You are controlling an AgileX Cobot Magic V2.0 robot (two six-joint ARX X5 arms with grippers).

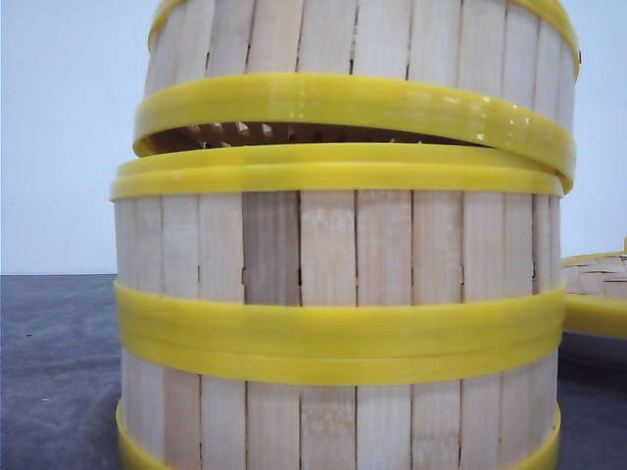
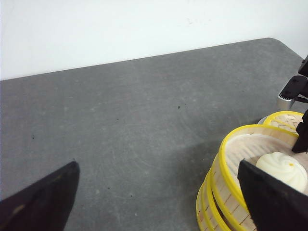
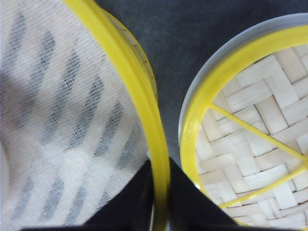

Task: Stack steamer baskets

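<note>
Steamer baskets with pale slats and yellow rings fill the front view. The top steamer basket [image 1: 353, 49] sits tilted, one side lifted off the rim of the stacked baskets [image 1: 333, 255] below. My right gripper [image 3: 161, 192] is shut on the yellow rim of this top basket [image 3: 120, 62], one finger inside over its white mesh lining and one outside. In the left wrist view the stack [image 2: 231, 187] stands at the side and the top basket holds a white bun [image 2: 284, 168]. My left gripper [image 2: 158, 166] is open over bare table beside the stack, holding nothing.
A woven bamboo lid [image 3: 255, 125] with a yellow rim rests on a glossy white dish [image 3: 226, 48] close beside the stack, also at the right edge of the front view [image 1: 598, 284]. The grey table [image 2: 120, 110] ends at a white wall.
</note>
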